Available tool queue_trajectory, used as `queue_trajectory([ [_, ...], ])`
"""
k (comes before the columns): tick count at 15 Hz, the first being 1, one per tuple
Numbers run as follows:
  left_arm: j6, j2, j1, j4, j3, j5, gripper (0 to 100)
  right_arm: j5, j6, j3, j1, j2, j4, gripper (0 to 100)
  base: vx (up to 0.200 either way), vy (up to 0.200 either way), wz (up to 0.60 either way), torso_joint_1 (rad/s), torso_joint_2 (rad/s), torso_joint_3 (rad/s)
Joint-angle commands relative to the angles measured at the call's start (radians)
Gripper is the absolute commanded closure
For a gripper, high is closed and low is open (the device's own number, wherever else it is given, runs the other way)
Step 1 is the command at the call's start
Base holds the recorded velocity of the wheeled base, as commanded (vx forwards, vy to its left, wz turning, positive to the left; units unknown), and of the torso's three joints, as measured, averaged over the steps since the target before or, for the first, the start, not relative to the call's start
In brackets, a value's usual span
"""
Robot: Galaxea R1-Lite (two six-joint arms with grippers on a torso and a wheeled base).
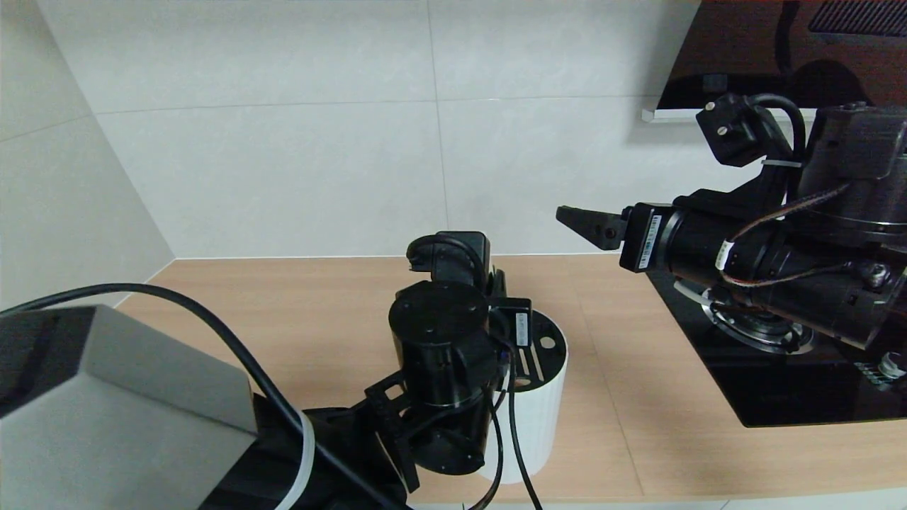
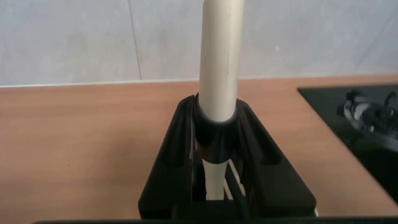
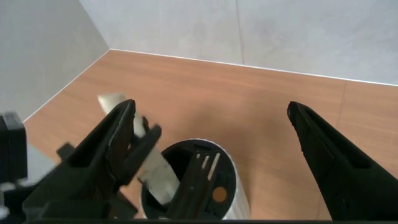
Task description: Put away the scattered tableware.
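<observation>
Left gripper (image 2: 216, 134) is clamped on a cream utensil handle (image 2: 219, 56), poised over the white slotted holder (image 1: 540, 418) on the wooden counter (image 1: 283, 312). Beyond, the right gripper (image 3: 210, 106) is raised with its fingers wide apart. The print on its white label (image 1: 650, 232) is illegible.

Wooden desk (image 1: 283, 319): white ribbed holder (image 1: 538, 418) stands directly beneath left end effector (image 2: 214, 143); black cooktop (image 1: 779, 386) sits toward right end effector (image 1: 588, 223).
</observation>
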Motion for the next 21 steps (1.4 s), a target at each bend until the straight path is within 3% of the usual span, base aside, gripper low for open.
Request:
queue_trajectory([
  [1,-0.009,0.019,0.000,0.001,0.005,0.000,100,-0.001,0.000,0.001,0.000,0.009,-0.001,0,0.000,0.000,0.00,0.000,0.00,0.000],
  [7,-0.012,0.033,0.000,0.001,0.006,0.000,100,-0.001,-0.001,0.001,0.002,0.012,-0.001,0,0.000,0.000,0.00,0.000,0.00,0.000],
  [8,-0.016,0.035,0.000,0.001,0.006,0.000,0,-0.001,-0.001,0.001,0.002,0.012,-0.001,0,0.000,0.000,0.00,0.000,0.00,0.000],
  [17,-0.018,0.004,0.001,0.001,0.015,0.000,0,-0.001,-0.001,0.003,0.002,0.012,-0.001,0,0.000,0.000,0.00,0.000,0.00,0.000],
  [21,-0.018,-0.142,0.001,0.025,0.040,-0.030,0,-0.011,0.000,0.001,0.002,0.018,-0.004,0,0.000,0.000,0.00,0.000,0.00,0.000],
])
